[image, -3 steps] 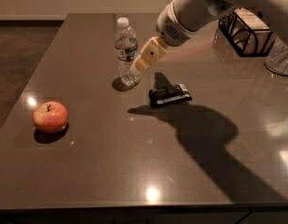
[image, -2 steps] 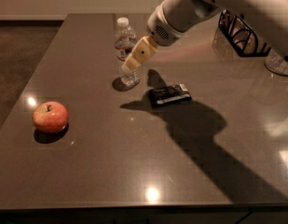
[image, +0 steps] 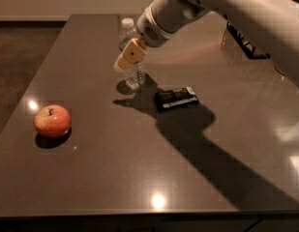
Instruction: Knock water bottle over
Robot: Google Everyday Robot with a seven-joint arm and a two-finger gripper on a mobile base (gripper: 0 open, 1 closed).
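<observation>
The water bottle (image: pixel 134 75), clear and ribbed with a white cap, stands on the dark table (image: pixel 91 178) towards the back, left of centre. My gripper (image: pixel 127 58), with tan pads, reaches down from the upper right and sits against the middle of the bottle, covering its label band. The bottle looks upright or only slightly tilted. Its cap shows above the gripper and its base below.
A red apple (image: pixel 52 121) lies at the front left. A black packet (image: pixel 177 97) lies just right of the bottle. A dark wire basket (image: pixel 242 41) stands at the back right. My white arm (image: pixel 226 8) spans the upper right.
My gripper has moved left, from beside the bottle's right flank to across its middle. The bottle still stands in the same spot.
</observation>
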